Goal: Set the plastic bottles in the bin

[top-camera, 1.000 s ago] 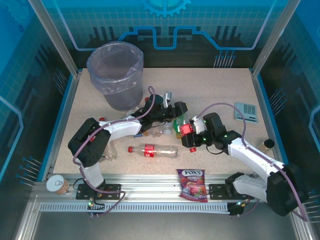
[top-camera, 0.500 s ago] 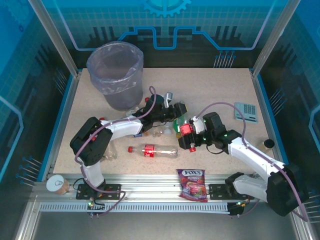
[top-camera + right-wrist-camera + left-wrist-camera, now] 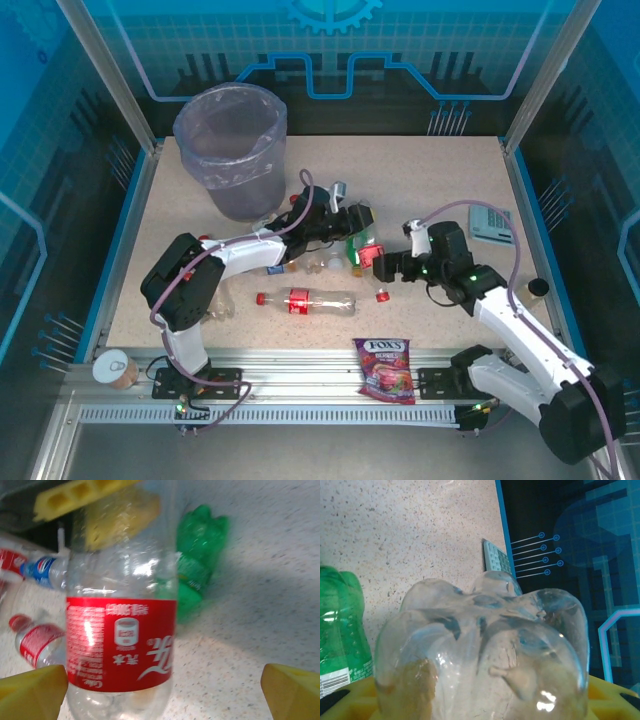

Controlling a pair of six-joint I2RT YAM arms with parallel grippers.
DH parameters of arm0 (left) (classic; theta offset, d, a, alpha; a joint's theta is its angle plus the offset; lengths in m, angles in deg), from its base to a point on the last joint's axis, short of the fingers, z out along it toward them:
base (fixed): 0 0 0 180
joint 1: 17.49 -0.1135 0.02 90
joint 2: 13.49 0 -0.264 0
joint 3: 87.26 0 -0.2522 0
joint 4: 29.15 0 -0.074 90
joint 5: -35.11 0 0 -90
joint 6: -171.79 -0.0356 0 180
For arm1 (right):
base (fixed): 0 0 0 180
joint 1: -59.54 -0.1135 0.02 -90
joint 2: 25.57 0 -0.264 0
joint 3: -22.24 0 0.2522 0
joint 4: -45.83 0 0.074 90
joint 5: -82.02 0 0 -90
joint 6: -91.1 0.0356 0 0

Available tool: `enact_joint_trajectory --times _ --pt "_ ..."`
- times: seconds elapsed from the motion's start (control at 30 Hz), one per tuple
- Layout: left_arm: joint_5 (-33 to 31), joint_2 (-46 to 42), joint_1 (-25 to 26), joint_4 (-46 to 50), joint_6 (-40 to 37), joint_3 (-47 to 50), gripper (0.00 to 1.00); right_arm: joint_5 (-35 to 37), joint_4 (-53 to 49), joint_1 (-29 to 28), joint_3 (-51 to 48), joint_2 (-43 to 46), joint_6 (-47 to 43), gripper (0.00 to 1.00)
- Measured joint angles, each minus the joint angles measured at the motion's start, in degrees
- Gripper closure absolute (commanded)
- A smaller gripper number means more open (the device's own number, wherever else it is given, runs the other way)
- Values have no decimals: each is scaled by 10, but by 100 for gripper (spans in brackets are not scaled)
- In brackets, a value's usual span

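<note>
Table (image 3: 440, 170): speckled beige top. Directly on it:
- bin (image 3: 235, 150) stands well off to the far left of the left gripper (image 3: 352, 222)
- clear red-label bottle (image 3: 305, 300) lies on its side, on the near side of the left gripper and left of the right gripper (image 3: 385, 268)
- green bottle (image 3: 197, 545) lies just beside the left gripper
- blue-label bottle (image 3: 45, 570) lies left of the right gripper
- calculator (image 3: 490, 222) is well right of the right gripper, near the table's right edge
- small dark round object (image 3: 538, 288) is also right of it, at that edge
</note>
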Motion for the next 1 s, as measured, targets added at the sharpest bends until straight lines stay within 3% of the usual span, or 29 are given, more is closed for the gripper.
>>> enact_joint_trajectory --times 0.2,0.47,0.7,1.0 --pt "1 -10 -5 59 -48 -73 61 15 9 70 -28 66 57 0" --pt "14 -70 -65 118 -86 -184 70 -5 10 107 -43 41 87 0" --pt "12 -130 -164 156 -113 -264 98 -18 10 108 -50 31 93 0" --pt "-17 -156 -320 138 -108 -287 100 -28 -6 108 -43 26 89 0"
